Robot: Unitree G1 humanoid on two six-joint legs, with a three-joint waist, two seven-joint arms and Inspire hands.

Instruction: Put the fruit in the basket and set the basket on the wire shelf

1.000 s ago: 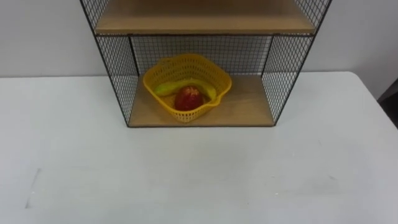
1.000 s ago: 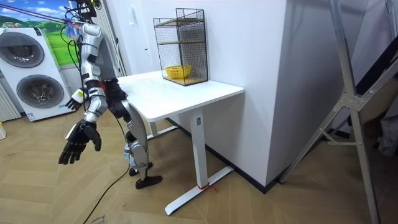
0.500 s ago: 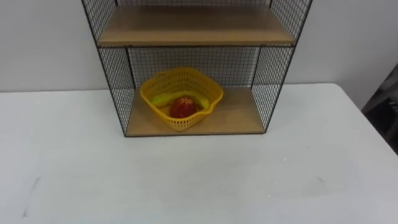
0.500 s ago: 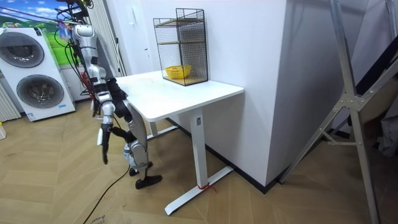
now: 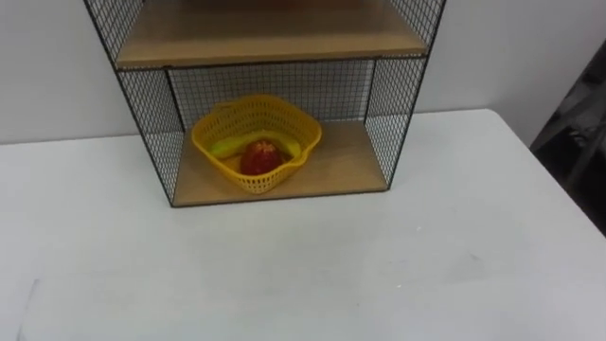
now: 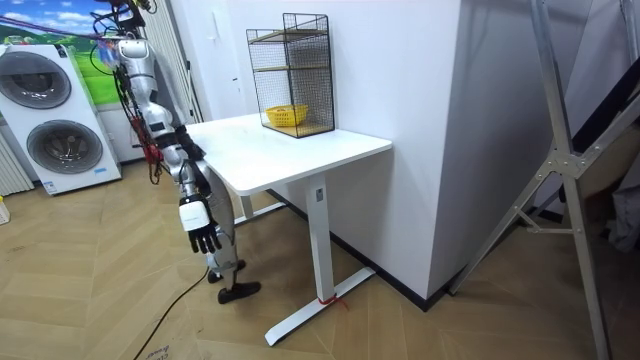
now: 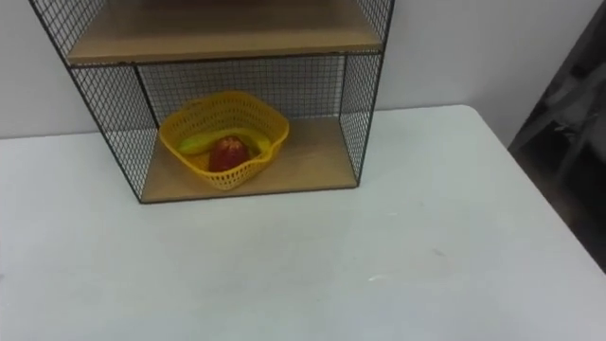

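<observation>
The wire shelf (image 5: 275, 43) is cropped above; the banana (image 5: 221, 148) seems half hidden.

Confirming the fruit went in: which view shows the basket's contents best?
The left eye view: it looks down into the basket, showing a red fruit and a banana. The right eye view nearly matches it. The room view shows the basket far off, fruit indistinct.

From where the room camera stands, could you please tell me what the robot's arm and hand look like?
In the room view, its right arm is built of silver-grey segments with black parts between them. A boxy white block sits at the wrist, and beyond it the right hand is dark, with slim black fingers. Finer markings are too small to tell.
</observation>
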